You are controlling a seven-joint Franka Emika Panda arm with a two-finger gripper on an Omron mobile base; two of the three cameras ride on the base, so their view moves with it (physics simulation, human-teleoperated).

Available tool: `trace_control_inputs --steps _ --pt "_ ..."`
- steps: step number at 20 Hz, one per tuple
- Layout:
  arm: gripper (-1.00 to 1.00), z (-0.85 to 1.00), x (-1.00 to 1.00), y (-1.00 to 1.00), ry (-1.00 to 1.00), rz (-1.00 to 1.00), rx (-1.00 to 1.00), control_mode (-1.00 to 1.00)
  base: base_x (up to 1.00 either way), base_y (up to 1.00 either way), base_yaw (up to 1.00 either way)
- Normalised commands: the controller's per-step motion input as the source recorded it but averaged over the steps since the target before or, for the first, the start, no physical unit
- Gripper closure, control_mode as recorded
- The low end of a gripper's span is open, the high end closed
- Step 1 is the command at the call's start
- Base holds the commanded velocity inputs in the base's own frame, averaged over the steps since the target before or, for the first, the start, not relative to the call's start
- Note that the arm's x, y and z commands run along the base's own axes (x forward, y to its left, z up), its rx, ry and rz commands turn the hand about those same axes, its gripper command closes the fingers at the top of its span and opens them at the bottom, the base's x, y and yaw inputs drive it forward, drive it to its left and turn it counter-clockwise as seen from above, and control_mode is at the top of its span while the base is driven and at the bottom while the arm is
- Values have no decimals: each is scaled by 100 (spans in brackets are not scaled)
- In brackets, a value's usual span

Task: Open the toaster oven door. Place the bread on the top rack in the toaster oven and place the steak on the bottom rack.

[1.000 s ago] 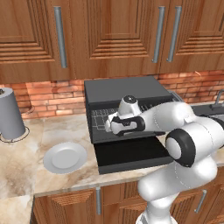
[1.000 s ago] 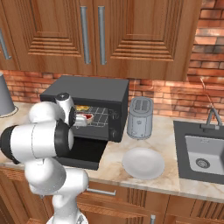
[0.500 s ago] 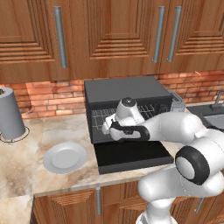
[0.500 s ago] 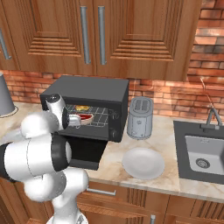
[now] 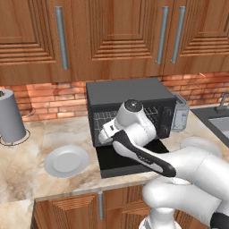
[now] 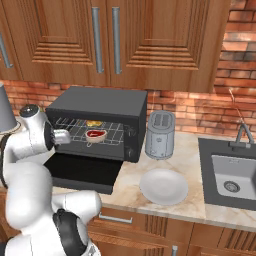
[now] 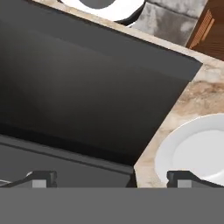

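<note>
1. One white robot arm with dark joints reaches in front of one boxy black toaster oven (image 6: 102,107); its two-finger claw (image 7: 111,178) hangs released, the two dark fingertips (image 7: 40,178) set wide apart with nothing between them.
2. One flat black toaster oven door (image 7: 87,100) lies folded down onto the counter, directly below the claw.
3. Two silver wire-grid shelves sit inside the oven, beyond the claw: the top rack (image 6: 75,121) and the bottom rack (image 6: 95,142).
4. One small red steak with a pale rim (image 6: 95,134) rests on the bottom rack; one small yellowish bread piece (image 6: 92,122) lies higher and farther back, on the top rack.
5. Two round white plates flank the door: one plate (image 6: 163,186) to the claw's right, one plate (image 5: 67,160) to its left.
6. One small silver toaster (image 6: 160,134) stands just beside the oven, to the right of the claw.
7. One grey paper towel roll stands well apart, on the claw's left.
</note>
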Motion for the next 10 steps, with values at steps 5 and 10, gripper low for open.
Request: trace_control_inputs --steps 5,10 --pt "-100 93 -77 87 0 3 -15 -100 0 0 0" --pt "-100 70 -65 80 0 1 -16 -100 0 0 0"
